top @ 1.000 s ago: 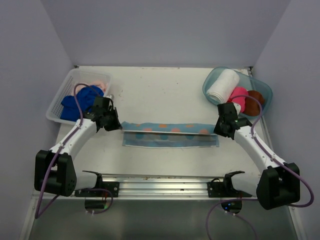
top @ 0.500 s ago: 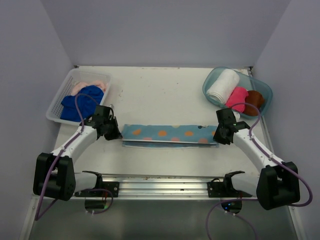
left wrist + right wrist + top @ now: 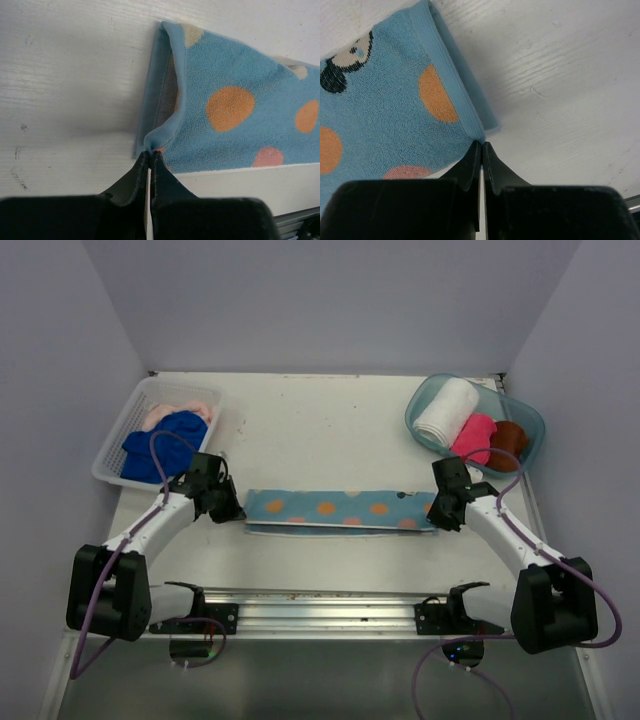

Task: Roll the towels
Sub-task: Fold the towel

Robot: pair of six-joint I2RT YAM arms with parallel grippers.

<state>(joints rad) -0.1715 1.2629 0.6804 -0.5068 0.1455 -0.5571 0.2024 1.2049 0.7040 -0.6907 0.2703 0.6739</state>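
A light blue towel (image 3: 340,510) with orange and pink dots lies folded into a long narrow strip across the middle of the table. My left gripper (image 3: 233,508) is shut on the strip's left end. In the left wrist view the fingertips (image 3: 151,152) pinch a fold of the blue cloth (image 3: 225,115). My right gripper (image 3: 438,512) is shut on the right end. The right wrist view shows its tips (image 3: 481,145) closed on the corner of the towel (image 3: 385,115). Other towels are a royal blue one (image 3: 165,440), a peach one (image 3: 185,405), and rolled white (image 3: 447,412), pink (image 3: 476,435) and brown (image 3: 510,440) ones.
The white lattice basket (image 3: 112,455) at the back left holds the royal blue and peach cloths. The teal tub (image 3: 420,400) at the back right holds the three rolls. A metal rail (image 3: 320,600) runs along the near edge between the arm bases.
Both grippers have come toward the near edge with the towel's far edge, laying it over. The strip is now narrower and shows its dotted side on top.
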